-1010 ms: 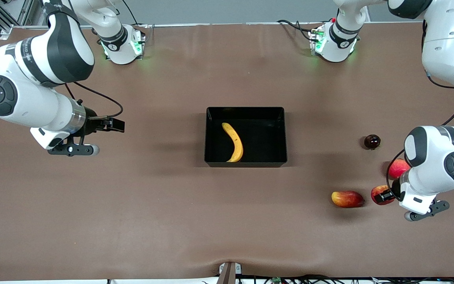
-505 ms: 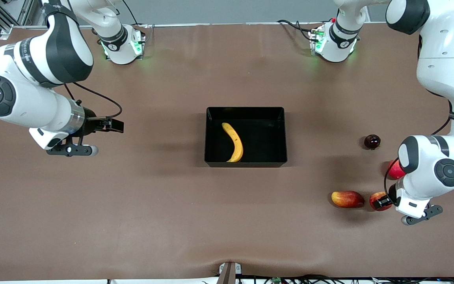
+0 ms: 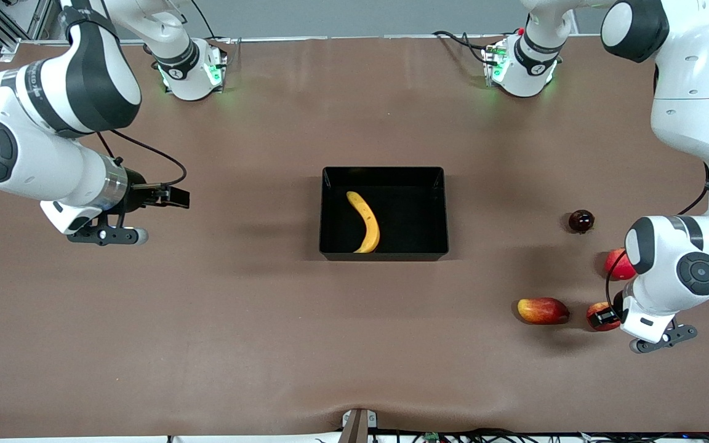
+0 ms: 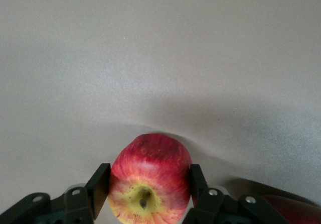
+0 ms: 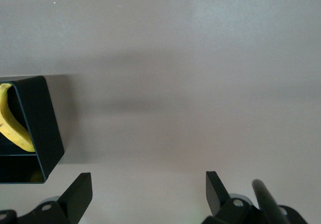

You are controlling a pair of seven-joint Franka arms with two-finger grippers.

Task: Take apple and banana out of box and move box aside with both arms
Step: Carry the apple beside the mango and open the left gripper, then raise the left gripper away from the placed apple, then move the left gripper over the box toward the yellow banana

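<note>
The left claw (image 4: 145,191) sits low at the left arm's end of the table (image 3: 256,320), with one finger (image 4: 99,190) pressed against each side of the small red apple (image 4: 149,179), so it grips that apple with its jaws partly spread. In the left wrist view the apple's yellowish stem dimple faces the camera. In the front view the apple (image 3: 600,316) shows only in part, tucked under the left arm's wrist. The right claw (image 5: 148,194) hangs over bare table toward the right arm's end, its jaws spread wide with nothing between them; that arm waits.

Counted: two claws, one black box (image 3: 384,252), one banana (image 3: 365,221), one small red apple, one pink-red round fruit (image 3: 616,266), one oval red-and-yellow mango-like fruit (image 3: 542,311) and one small dark red round fruit (image 3: 581,221).

The banana lies inside the box, along the wall toward the right arm's end, and the box stands at the middle of the table, well apart from both claws. The right wrist view shows a corner of the box (image 5: 37,128) with part of the banana (image 5: 12,126) in it. The mango-like fruit lies just beside the gripped apple, toward the box. The pink-red fruit lies farther from the front camera than the apple, partly hidden by the left arm, and the dark fruit lies farther still.
</note>
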